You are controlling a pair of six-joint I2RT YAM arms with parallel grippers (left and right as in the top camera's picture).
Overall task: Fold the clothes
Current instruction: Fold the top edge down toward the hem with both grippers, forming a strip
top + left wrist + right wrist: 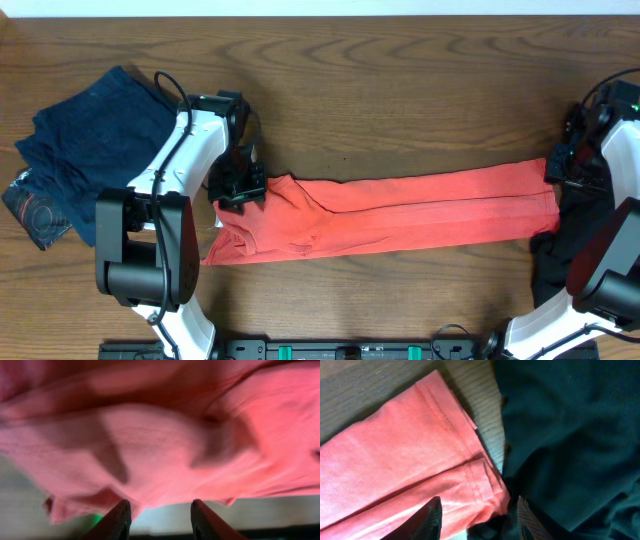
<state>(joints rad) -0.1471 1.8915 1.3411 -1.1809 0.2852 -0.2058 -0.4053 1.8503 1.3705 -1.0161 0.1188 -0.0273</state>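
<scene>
Since the shirt (400, 212) lies as a long, narrow band on the table (400, 80), each arm sits at one end of it. The left gripper (160, 507) is partly open and holds nothing; the wrinkled, bunched end of the band lies just ahead of its tips. The right gripper (479, 501) is likewise parted and grips nothing; the stitched hem corner lies just ahead of and below its tips, and a black garment (570, 435) butts against that corner on one side. Navy clothes (95, 140) sit heaped behind the left gripper, well apart from the shirt.

I judge the fabric to be light and limp; it will sag and crease rather than keep its shape, and the stacked layers may slide apart if only the top one is pinched. The hem ridge at the right looks the firmest hold, taken through all layers; a careless pinch there could catch the black cloth too. At the left, the outer corners seem better than the rumpled middle.
</scene>
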